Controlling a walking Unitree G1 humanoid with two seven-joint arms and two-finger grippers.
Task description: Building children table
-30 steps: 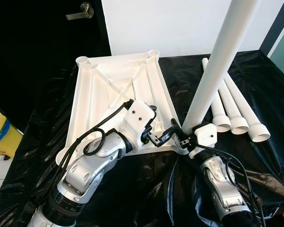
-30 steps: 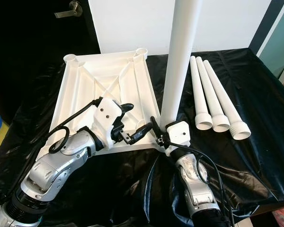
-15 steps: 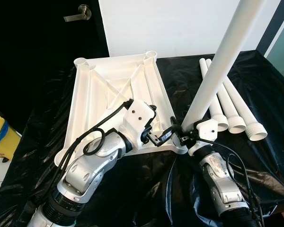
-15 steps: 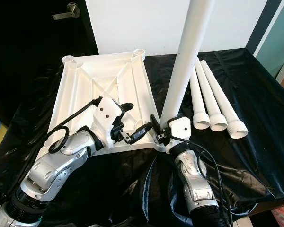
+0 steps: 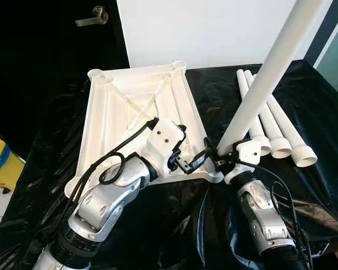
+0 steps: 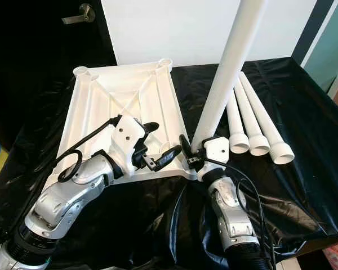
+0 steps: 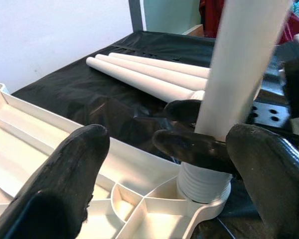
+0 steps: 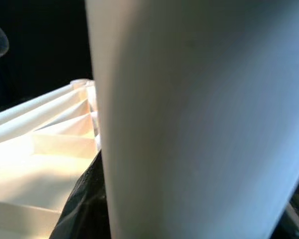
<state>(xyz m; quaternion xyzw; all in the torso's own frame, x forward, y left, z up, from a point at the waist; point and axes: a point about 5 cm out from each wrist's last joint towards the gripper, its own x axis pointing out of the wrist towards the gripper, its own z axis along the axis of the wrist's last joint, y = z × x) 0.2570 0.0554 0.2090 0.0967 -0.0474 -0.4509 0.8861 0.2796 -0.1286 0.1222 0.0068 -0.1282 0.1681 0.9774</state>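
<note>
**Leg stands tilted in the corner socket of the upturned tabletop**

A white tabletop [image 5: 138, 118] lies upside down on a counter [image 5: 174, 225] draped in black plastic sheet, its ribbed underside facing up. At the near corner on the robot's right, a long white leg [image 5: 265, 79] sits with its threaded end in the corner socket [image 7: 202, 191]. The leg leans away to the right rather than standing straight.

The right end effector [image 5: 219, 163] has its black fingers closed around the leg just above the thread, low down next to the socket. In the right wrist view the leg's white surface [image 8: 199, 119] is very close to the camera.

The left end effector [image 5: 192, 161] rests over the tabletop's near edge, just beside the socket. Its two fingers [image 7: 65, 174] are spread wide and hold nothing; the leg and the socket show between them.

Three more legs [image 5: 276, 132] lie side by side on the counter to the right, wide ends toward the robot.
</note>
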